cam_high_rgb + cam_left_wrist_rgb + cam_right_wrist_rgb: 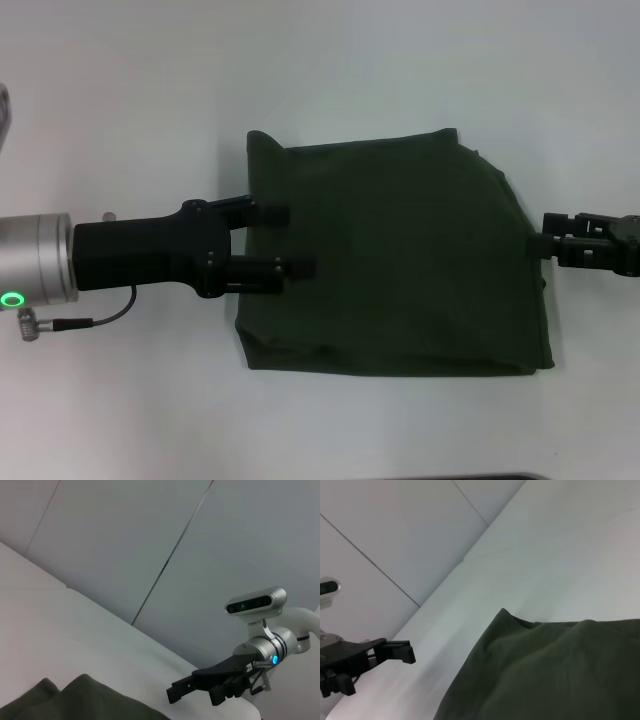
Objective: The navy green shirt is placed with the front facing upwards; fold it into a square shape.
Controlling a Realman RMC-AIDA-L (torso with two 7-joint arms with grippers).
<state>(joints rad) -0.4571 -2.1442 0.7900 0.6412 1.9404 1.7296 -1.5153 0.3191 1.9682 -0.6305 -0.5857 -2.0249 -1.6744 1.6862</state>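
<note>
Seen from the robot's head camera, a white tabletop fills the scene. On the left, the left gripper reaches in from the side, its two black fingers spread wide apart and lying over the left edge of the navy green shirt, with no cloth pinched between them as far as can be seen.

The shirt lies in the middle of the tabletop, already folded into a compact, roughly square bundle. Only plain dark green cloth shows on top; no sleeves, collar or print are visible. The near edge and right edge look fairly straight. The far left corner pokes up in a small peak, and the far right corner is slanted rather than square.

On the right, the right gripper sits at the shirt's right edge, its tip hovering above the cloth. Its fingers are apart.

Judging from this, the main folds appear done, and what is left seems to be tidying the uneven corners and pulling both arms away.
</note>
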